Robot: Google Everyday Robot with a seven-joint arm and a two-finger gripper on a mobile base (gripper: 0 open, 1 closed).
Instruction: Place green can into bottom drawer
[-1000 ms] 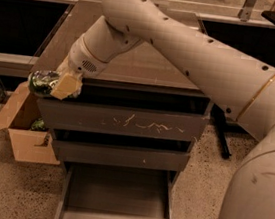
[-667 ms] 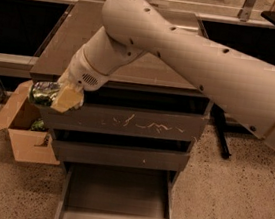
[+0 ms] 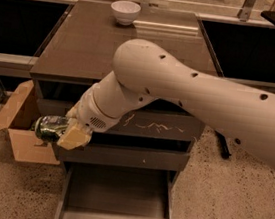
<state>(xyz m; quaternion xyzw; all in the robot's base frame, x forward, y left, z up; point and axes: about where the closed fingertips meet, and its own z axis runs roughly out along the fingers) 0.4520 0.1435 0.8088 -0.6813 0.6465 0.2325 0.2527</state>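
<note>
The green can (image 3: 50, 127) lies sideways in my gripper (image 3: 64, 131), which is shut on it. The yellowish fingers (image 3: 76, 135) clamp its right end. The can hangs in the air at the left front corner of the cabinet, level with the middle drawer (image 3: 121, 156). The bottom drawer (image 3: 115, 199) is pulled open below and to the right of the can, a shallow dark tray with nothing in it. My white arm crosses the picture from the right and hides part of the scratched top drawer (image 3: 160, 127).
A white bowl (image 3: 125, 12) stands at the back of the brown cabinet top (image 3: 85, 44). An open cardboard box (image 3: 22, 126) sits on the speckled floor left of the cabinet, just behind the can. Dark tables flank the cabinet.
The gripper has carried the can downward and a little to the right, from the level of the top drawer to the level of the middle drawer. The arm has swung lower across the cabinet.
</note>
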